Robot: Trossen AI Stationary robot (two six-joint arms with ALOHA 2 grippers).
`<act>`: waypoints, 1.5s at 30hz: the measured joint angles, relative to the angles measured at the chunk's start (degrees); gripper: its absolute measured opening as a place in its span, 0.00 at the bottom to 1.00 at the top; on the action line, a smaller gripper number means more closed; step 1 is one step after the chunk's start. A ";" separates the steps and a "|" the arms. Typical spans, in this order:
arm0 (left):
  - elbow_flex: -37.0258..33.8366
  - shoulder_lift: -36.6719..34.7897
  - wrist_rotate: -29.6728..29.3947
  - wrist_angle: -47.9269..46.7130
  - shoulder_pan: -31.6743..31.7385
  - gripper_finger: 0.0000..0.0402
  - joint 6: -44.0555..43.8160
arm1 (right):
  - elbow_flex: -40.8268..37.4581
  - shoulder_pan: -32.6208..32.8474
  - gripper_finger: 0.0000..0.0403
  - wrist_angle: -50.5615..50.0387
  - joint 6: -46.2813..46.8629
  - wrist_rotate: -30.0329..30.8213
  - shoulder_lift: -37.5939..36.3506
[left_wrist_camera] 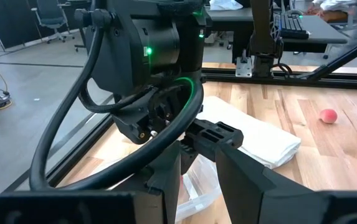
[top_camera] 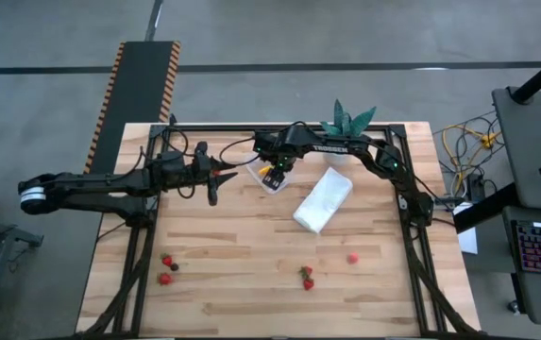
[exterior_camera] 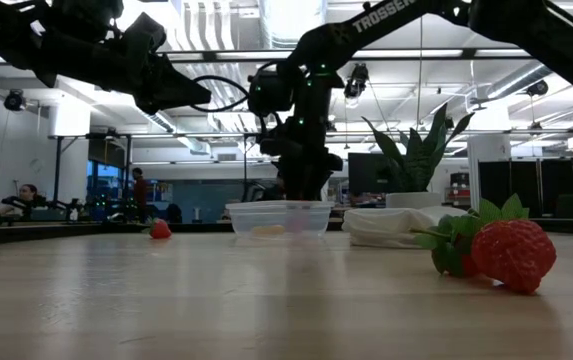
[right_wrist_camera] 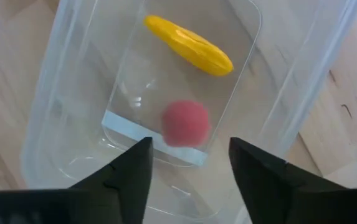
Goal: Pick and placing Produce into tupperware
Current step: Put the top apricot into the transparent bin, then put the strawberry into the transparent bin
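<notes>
1. Wooden slatted table (top_camera: 251, 246) under a large open hall, with desks and a keyboard off to one side.
2. Near the far edge: clear tupperware (top_camera: 272, 179), just beside a folded white cloth (top_camera: 323, 200); green potted plant (top_camera: 347, 123) behind the cloth.
3. Inside the tub, per the right wrist view: one round red piece (right_wrist_camera: 185, 122) and one long yellow piece (right_wrist_camera: 188, 45), both resting on the bottom, apart from each other.
4. Right gripper (right_wrist_camera: 189, 163) directly above the tub, fingers spread with nothing between them; red piece lying free below, so apparently just let go.
5. Left gripper (top_camera: 215, 176) hovering just beside the tub on its left, well above the wood; fingers (left_wrist_camera: 253, 180) set a little apart, with nothing visibly pinched.
6. Still out on the table toward the near edge: a pair of strawberries (top_camera: 166, 269) and a dark berry on the left, another pair (top_camera: 306, 277) in the middle, and a lone pink-red piece (top_camera: 352, 257) to the right; one more red piece near the tub, under the left gripper.
7. Step in hand, as judged: drop-off of one piece finished, with seven or so pieces left.
8. Next move likely calls for lifting the right gripper clear of the tub wall without nudging it, then crossing to a loose piece, probably the lone pink-red one.
9. Risk: small, round pieces prone to rolling when pinched; light tub easy to shove.
</notes>
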 joint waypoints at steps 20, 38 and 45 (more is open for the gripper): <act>0.00 0.00 -0.20 -0.09 0.00 0.22 -0.35 | -15.87 4.32 0.63 10.88 2.43 5.05 -20.49; 0.00 0.23 -1.10 -0.08 0.00 0.22 -1.84 | -52.04 11.80 0.62 48.50 1.90 4.96 -49.71; 0.33 3.66 -13.32 -5.08 0.02 0.22 -14.08 | -60.98 13.96 0.62 56.41 1.09 4.98 -56.17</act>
